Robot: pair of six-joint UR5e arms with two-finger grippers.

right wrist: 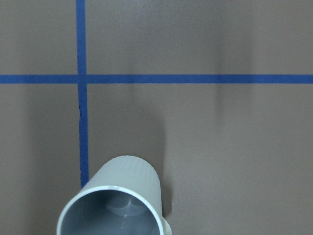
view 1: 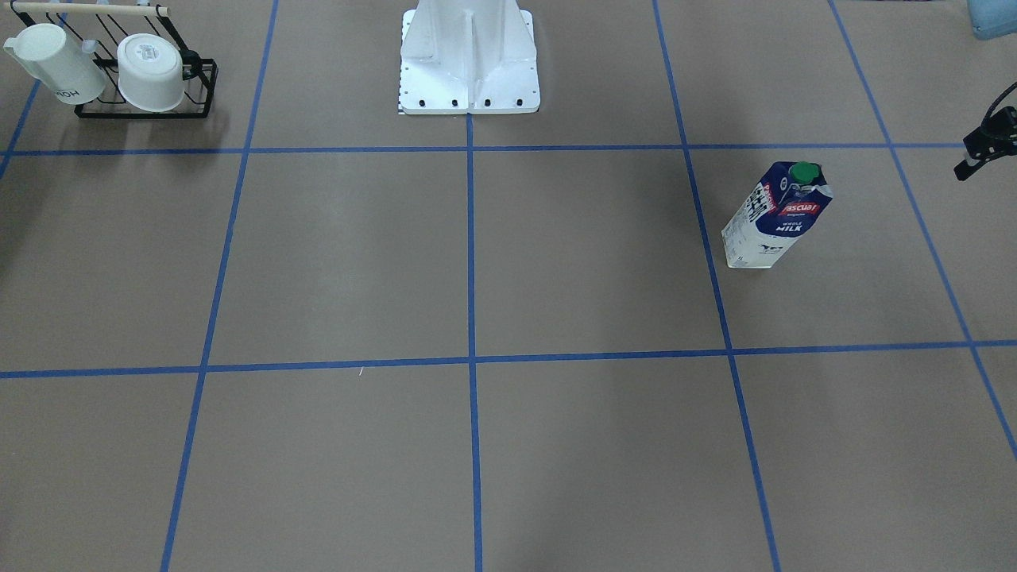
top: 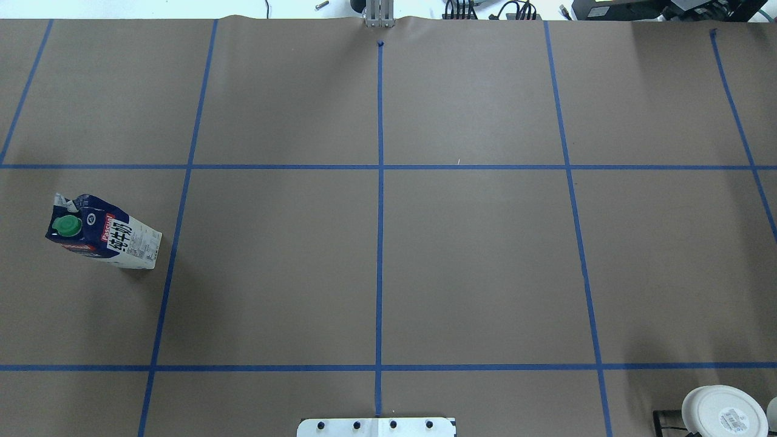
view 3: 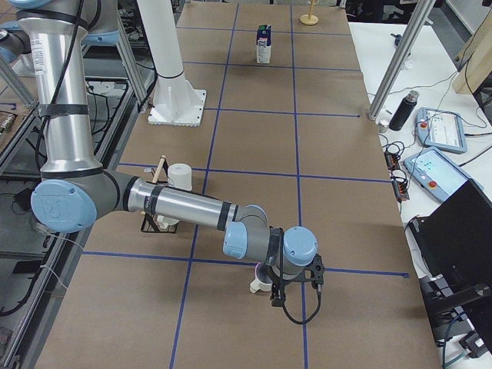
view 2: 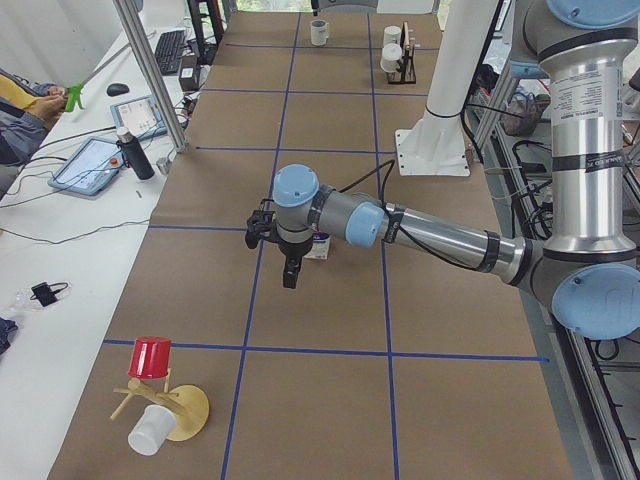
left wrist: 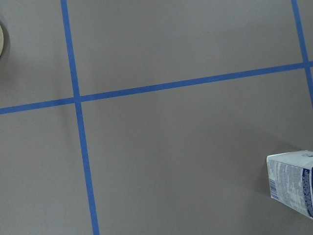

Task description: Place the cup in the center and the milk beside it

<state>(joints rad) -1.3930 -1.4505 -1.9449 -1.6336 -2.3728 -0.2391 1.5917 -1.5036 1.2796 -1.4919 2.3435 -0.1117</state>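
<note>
The milk (view 1: 775,214) stands upright on the robot's left side of the table; it also shows in the overhead view (top: 103,233) and at the lower right of the left wrist view (left wrist: 293,183). My left gripper (view 2: 289,272) hangs above the table just beside the milk (view 2: 319,246); it is open. The cup (right wrist: 115,203), white with a grey inside, stands below the right wrist camera. My right gripper (view 3: 277,292) hovers right by the cup (view 3: 260,285); it is open.
A black wire rack (view 1: 199,99) with two other white mugs (view 1: 151,71) stands near the robot's base (view 1: 469,87) on its right. A wooden stand (view 2: 170,405) with a red cup (view 2: 150,355) and a white cup sits at the table's left end. Blue tape lines grid the table.
</note>
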